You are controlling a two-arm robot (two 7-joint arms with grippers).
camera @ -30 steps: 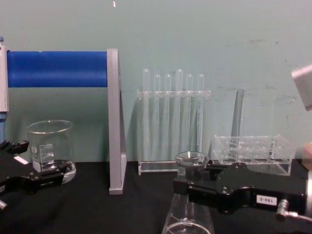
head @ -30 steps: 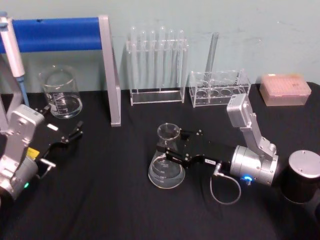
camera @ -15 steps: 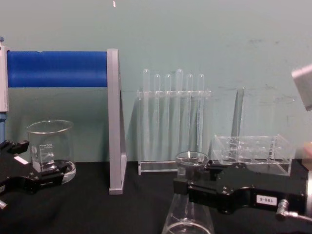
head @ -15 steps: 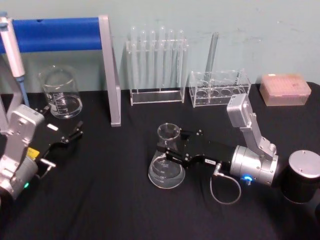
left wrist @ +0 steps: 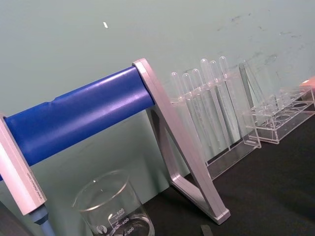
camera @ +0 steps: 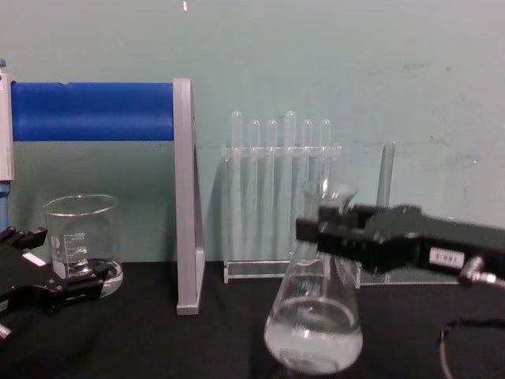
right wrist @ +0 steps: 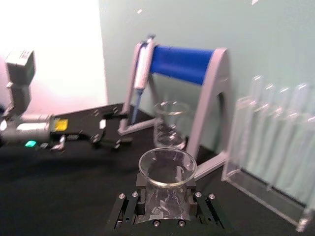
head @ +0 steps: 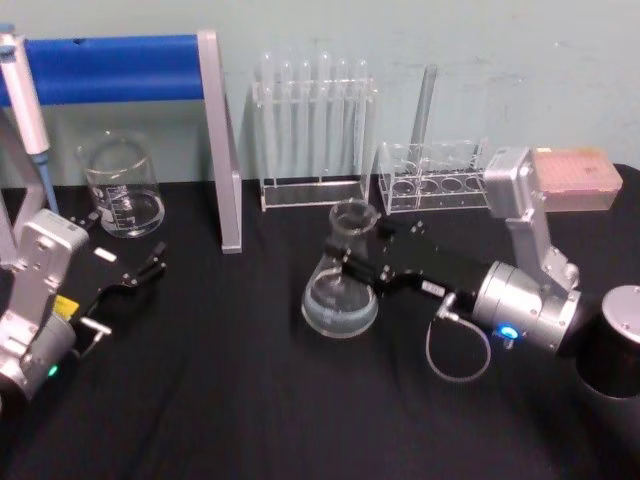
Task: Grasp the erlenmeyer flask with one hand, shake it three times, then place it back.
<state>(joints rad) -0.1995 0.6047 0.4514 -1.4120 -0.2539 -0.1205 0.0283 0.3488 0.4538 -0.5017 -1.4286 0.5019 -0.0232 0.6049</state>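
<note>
While the right gripper (head: 350,262) reaches in from the robot's right, its jaws are clamped on the neck of the erlenmeyer flask (head: 340,290), just under the flared rim. The flask sits mid-counter, in front of the test tube rack (head: 312,130) and well apart from the beaker (head: 122,190) on the left.

Governing relation: the flask's long axis runs close to vertical and the jaws cross it nearly at right angles. The wide base therefore hangs below the grip and the open mouth stands above it. Any shake will swing the heavy end about the neck.

The left gripper (head: 150,268) is parked on the left of the counter (head: 250,400), jaws apart, near the beaker. The right arm is plainly the nearer one.

Differences between views:
- **Chest view:** The side profile of the flask (camera: 314,324) shows the rim leaning slightly to the right. What appears to be a shallow layer of clear liquid lies in the base. The right gripper (camera: 316,233) crosses level.
- **Right wrist view:** Both jaws of the right gripper (right wrist: 167,209) flank the neck evenly, with the flask (right wrist: 167,172) centred between them.
- **Head view:** This view fixes the flask's position over the counter. It cannot settle whether the base is clear of the cloth. The chest view suggests it is raised, but I judge that uncertain.
</note>
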